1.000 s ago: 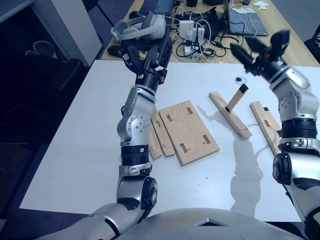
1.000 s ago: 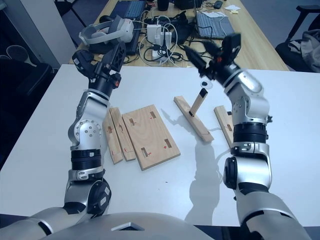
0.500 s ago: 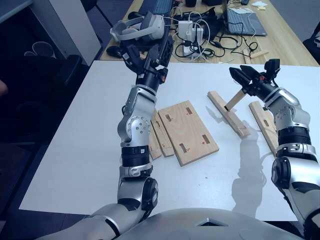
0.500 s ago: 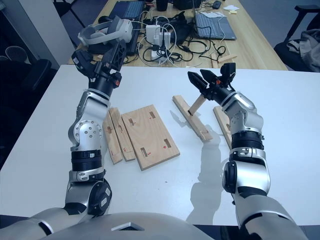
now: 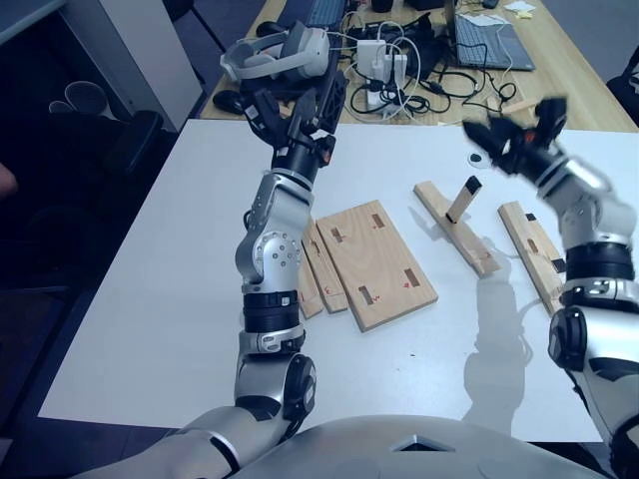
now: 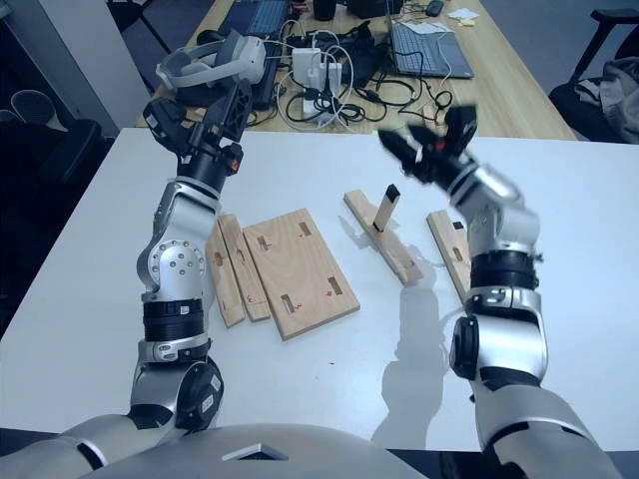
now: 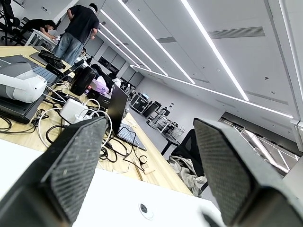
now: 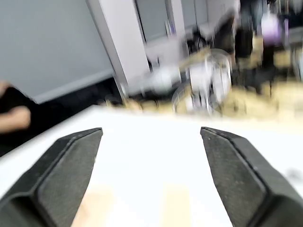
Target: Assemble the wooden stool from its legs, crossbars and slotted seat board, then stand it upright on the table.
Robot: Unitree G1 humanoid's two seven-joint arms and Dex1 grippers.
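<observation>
The slotted seat board [image 5: 377, 264] lies flat in the middle of the white table [image 5: 150, 299]. Two wooden bars [image 5: 318, 267] lie side by side against its left edge. Right of the board lies a wooden bar [image 5: 461, 232] with a short dark-tipped piece [image 5: 460, 201] standing upright in it. Another bar [image 5: 531, 249] lies further right. My right gripper [image 5: 512, 132] hangs open above and behind the upright piece, apart from it, with nothing between its fingers [image 8: 57, 179]. Raised over the table's far left part, my left gripper [image 5: 296, 104] is open and empty, fingers [image 7: 71, 175] wide apart.
A small round disc [image 5: 480, 158] sits on the table behind the upright piece. Beyond the table's far edge stands a wooden desk [image 5: 559, 80] with a headset [image 5: 275, 55], cables and a laptop. The table's near half is bare.
My right gripper dropped to the top of the upright piece, then lifted back off it, staying open. The piece now stands straighter in its bar. The left arm has kept still.
</observation>
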